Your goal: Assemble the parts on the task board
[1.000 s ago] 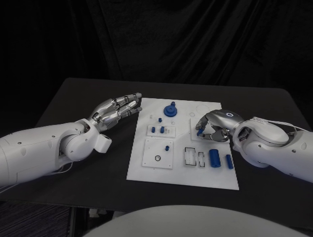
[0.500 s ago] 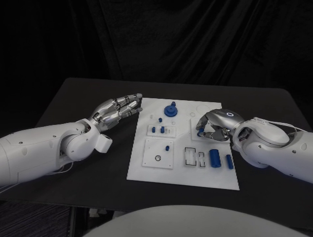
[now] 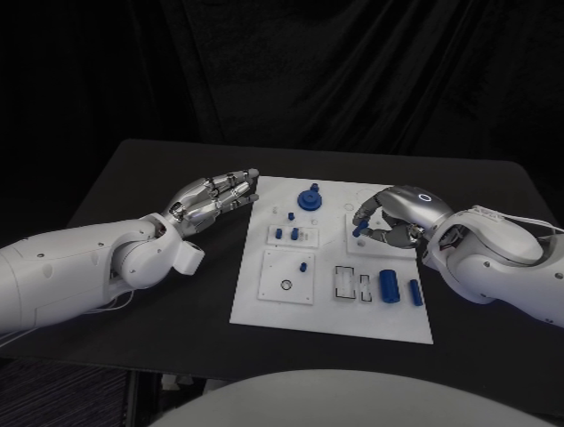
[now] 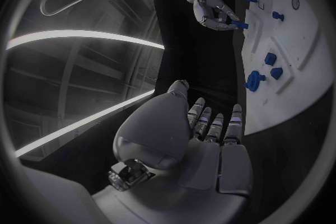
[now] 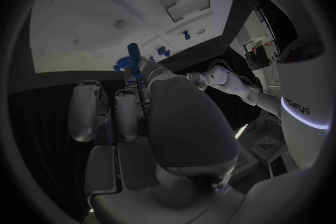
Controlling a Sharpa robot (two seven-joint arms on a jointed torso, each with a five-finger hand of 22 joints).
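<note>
Right hand (image 3: 387,222): a small blue peg (image 5: 132,54) is pinched in the fingertips above the task board (image 3: 331,307).
Left hand (image 3: 213,200): held empty, fingers apart, beside the board's edge.

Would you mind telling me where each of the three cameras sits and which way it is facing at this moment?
Head view: on the robot's head, looking down at the task board; both arms enter, left hand and right hand.
Left wrist view: behind the left hand, facing across the task board toward the right hand.
Right wrist view: behind the right hand, looking down at the task board.
Shared: all three show the thin blue part that the right hand pinches.
</note>
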